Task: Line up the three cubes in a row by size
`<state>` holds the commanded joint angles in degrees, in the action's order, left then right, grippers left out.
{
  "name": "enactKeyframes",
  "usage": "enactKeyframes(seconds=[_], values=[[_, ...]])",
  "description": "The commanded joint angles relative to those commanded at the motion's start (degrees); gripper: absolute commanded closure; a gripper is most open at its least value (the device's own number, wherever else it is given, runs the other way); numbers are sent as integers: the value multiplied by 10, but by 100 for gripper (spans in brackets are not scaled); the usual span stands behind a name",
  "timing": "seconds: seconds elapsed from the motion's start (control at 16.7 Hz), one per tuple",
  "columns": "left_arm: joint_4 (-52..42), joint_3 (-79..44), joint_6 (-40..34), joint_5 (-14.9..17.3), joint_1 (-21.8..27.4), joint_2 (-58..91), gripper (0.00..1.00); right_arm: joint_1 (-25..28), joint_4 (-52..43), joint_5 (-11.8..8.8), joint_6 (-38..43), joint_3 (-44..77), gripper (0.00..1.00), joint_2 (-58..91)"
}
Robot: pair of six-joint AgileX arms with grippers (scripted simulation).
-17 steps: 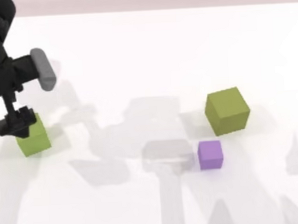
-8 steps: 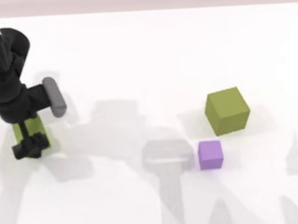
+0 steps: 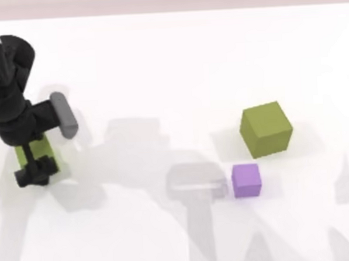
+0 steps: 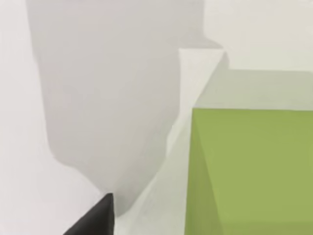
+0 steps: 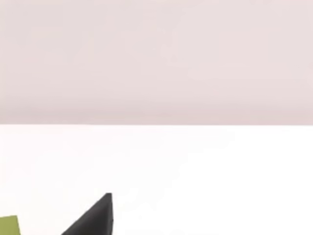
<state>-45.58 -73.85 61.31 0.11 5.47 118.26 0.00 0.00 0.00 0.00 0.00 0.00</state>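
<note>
The medium lime-green cube (image 3: pixel 47 152) rests on the table at the far left, mostly covered by my left arm. My left gripper (image 3: pixel 33 172) is lowered over it and open. In the left wrist view the cube (image 4: pixel 249 171) fills one side, and one dark fingertip (image 4: pixel 100 218) stands clear of its face. The large olive-green cube (image 3: pixel 266 128) sits right of centre. The small purple cube (image 3: pixel 247 180) lies just in front of it, apart from it. My right arm is outside the top view; its wrist view shows one fingertip (image 5: pixel 98 215) above the bare table.
The white table (image 3: pixel 159 67) stretches between the lime-green cube and the other two cubes, crossed by grey shadows. A pinkish wall (image 5: pixel 156 58) rises beyond the table's far edge. A green cube's corner (image 5: pixel 9 225) shows in the right wrist view.
My left arm has swung toward the table's front and come down over the lime-green cube, then held still. The cubes have not moved.
</note>
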Motion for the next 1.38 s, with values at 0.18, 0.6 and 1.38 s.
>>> enactKeyframes(seconds=[0.18,0.6,1.38], values=[[0,0,0,0,0,0,38,0,0,0,0,0,0,0],[0,0,0,0,0,0,90,0,0,0,0,0,0,0],[-36,-19,-5,5,-1,-22,100,0,0,0,0,0,0,0]])
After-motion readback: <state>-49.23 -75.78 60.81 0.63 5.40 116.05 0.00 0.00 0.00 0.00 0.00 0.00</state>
